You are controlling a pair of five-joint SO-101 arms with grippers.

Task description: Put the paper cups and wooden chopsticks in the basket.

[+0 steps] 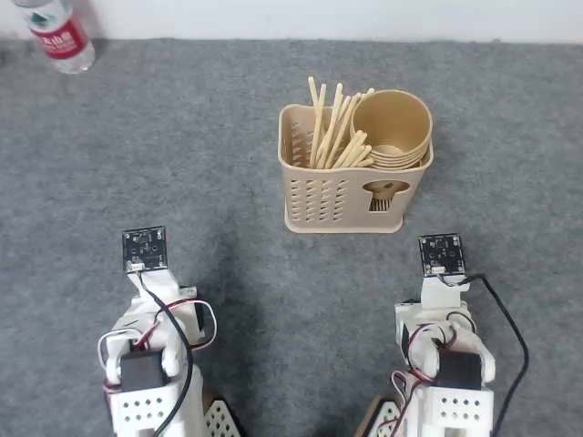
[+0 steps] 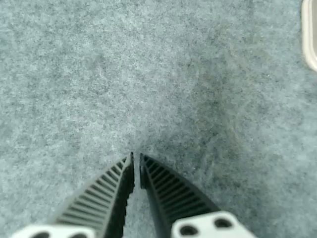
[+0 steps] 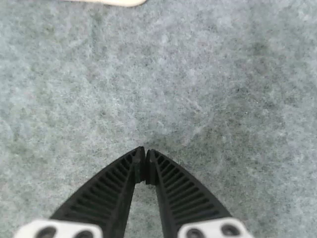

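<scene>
Both arms sit at the near edge, left gripper (image 2: 136,157) and right gripper (image 3: 145,151) with fingers closed together over open grey carpet (image 1: 137,146). Mid-table, the beige basket (image 1: 337,196) holds the stacked paper cups (image 1: 392,123) and wooden chopsticks (image 1: 330,123). A plastic bottle (image 1: 56,35) lies at the far-left corner.

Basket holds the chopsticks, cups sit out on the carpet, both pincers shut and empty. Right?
One error. The cups are not on the carpet: the high view shows them stacked inside the basket, beside the chopsticks. The rest stands: left pincer and right pincer are shut and empty.
</scene>
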